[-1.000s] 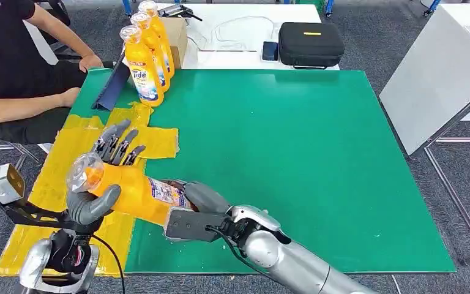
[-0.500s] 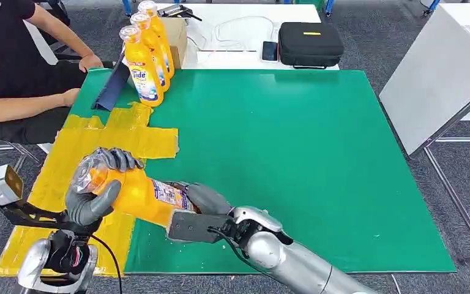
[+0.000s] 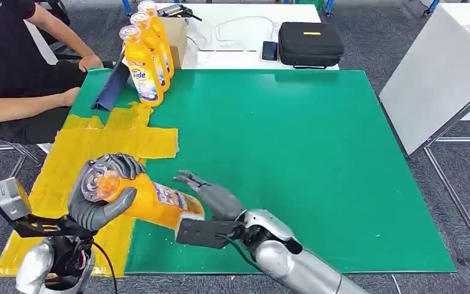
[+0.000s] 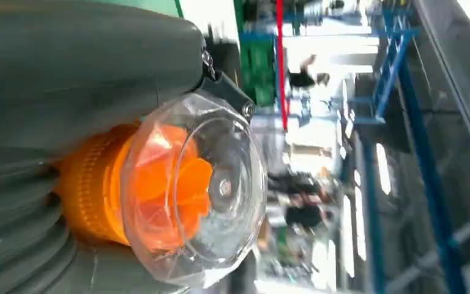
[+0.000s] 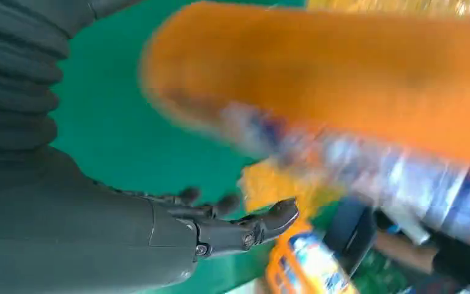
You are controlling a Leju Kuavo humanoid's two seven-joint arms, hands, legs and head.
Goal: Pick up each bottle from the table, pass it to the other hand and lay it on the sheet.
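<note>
Left hand: the left hand (image 3: 101, 195) grips the orange bottle (image 3: 150, 201) at its neck, over the table's near edge.
Right hand: the right hand (image 3: 211, 195) lies beside the bottle's base, fingers spread, holding nothing.
Surface: green mat (image 3: 294, 153), yellow sheet (image 3: 98, 144) at the left; three standing bottles (image 3: 147, 58) at the far edge.
Left wrist view: clear cap (image 4: 202, 190) over orange nozzle.

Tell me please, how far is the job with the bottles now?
Done: nothing lies on the yellow sheet yet. In hand: the left hand grips one orange bottle near its cap, while the right hand is open beside it, so the handover looks complete. Left: laying this bottle down, then the three standing bottles at the table's far edge.
</note>
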